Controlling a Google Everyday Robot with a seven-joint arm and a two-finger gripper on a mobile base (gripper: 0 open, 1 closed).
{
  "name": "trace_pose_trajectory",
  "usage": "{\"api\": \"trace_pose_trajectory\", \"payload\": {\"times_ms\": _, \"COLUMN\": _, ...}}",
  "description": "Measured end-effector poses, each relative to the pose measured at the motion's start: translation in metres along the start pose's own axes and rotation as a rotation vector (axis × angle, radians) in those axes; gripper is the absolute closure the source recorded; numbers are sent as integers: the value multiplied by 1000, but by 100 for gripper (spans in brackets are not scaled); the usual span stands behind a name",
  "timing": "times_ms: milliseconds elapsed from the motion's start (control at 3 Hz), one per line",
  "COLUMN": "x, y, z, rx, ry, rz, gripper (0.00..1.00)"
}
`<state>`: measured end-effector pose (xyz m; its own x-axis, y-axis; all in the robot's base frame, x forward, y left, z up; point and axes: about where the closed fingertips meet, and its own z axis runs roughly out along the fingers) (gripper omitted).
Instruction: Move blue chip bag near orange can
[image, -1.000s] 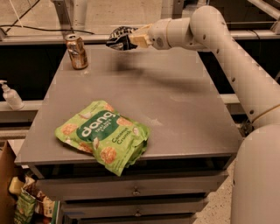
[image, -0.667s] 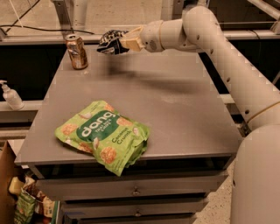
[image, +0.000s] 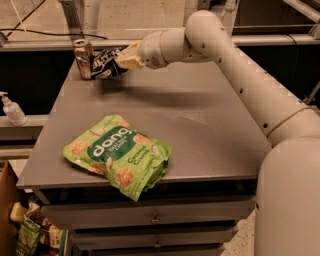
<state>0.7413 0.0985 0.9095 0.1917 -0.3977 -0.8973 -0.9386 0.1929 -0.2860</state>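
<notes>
The orange can (image: 83, 58) stands upright at the far left corner of the grey table (image: 200, 135). The blue chip bag (image: 105, 64), small, dark and crinkled, is held in my gripper (image: 120, 61) right beside the can, low over the table's far edge. The gripper is shut on the bag's right end. My white arm reaches in from the right across the back of the table.
A large lime-green "dang" bag (image: 120, 155) lies near the table's front left edge. A white pump bottle (image: 12, 109) stands on a lower shelf to the left. Drawers sit under the table, and snack packets lie in a box at lower left.
My gripper has carried the blue chip bag leftward and down, from mid-back of the table to right beside the orange can.
</notes>
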Motion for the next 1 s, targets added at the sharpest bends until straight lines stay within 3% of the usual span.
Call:
{"api": "trace_pose_trajectory", "payload": {"times_ms": 333, "x": 4, "y": 12, "z": 23, "rx": -40, "ry": 35, "rz": -31, "gripper": 100}}
{"api": "trace_pose_trajectory", "payload": {"times_ms": 1000, "x": 16, "y": 22, "z": 45, "rx": -81, "ry": 124, "rz": -63, "gripper": 59}}
